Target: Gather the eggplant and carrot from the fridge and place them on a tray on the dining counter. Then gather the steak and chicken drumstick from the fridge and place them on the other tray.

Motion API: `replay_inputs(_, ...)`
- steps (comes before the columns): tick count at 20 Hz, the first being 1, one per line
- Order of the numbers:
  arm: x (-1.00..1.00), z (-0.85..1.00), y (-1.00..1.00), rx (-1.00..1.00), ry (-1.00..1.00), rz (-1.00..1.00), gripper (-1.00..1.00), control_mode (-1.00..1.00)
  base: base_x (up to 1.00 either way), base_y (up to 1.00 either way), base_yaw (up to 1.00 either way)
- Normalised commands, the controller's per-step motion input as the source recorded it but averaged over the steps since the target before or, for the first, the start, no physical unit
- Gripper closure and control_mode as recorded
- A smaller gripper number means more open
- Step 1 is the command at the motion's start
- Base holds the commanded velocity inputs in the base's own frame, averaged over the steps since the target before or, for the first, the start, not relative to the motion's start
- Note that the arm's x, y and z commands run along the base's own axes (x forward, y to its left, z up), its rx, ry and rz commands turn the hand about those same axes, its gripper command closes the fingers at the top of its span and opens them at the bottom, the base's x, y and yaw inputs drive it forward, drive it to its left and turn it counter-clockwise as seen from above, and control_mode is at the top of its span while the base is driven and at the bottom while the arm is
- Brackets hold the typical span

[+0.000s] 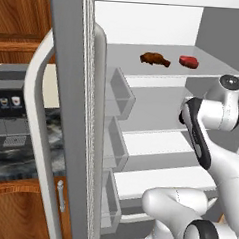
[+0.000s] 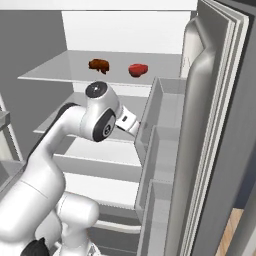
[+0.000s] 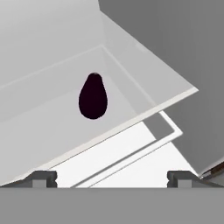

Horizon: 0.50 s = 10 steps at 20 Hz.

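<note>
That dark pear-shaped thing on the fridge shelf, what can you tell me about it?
It is the eggplant: small, smooth, so dark a purple that it looks almost black, teardrop-shaped with one narrow end and one broad rounded end. In the hand view it lies alone on a pale grey shelf inside the fridge, back from the shelf's front edge. Nothing else touches it; the open claw is apart from it.

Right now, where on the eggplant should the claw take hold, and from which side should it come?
Grip the eggplant across its wide, rounded belly, not its narrow stem end, which would probably slip. It lies alone on a fridge shelf, well apart from the walls, so come straight in from the open front, over the shelf's edge. The claw is open and aimed that way; the fingers should close on its two long sides.
</note>
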Motion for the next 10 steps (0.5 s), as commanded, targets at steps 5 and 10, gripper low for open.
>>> replay_inputs(5, 0.33, -0.2, 0.0, 0.0, 0.0, 0.02, -1.0, -1.0, 0.0, 0.0, 0.0)
replay_inputs(10, 0.35, -0.17, 0.0, 0.0, 0.0, 0.04, -1.0, -1.0, 0.0, 0.0, 0.0)
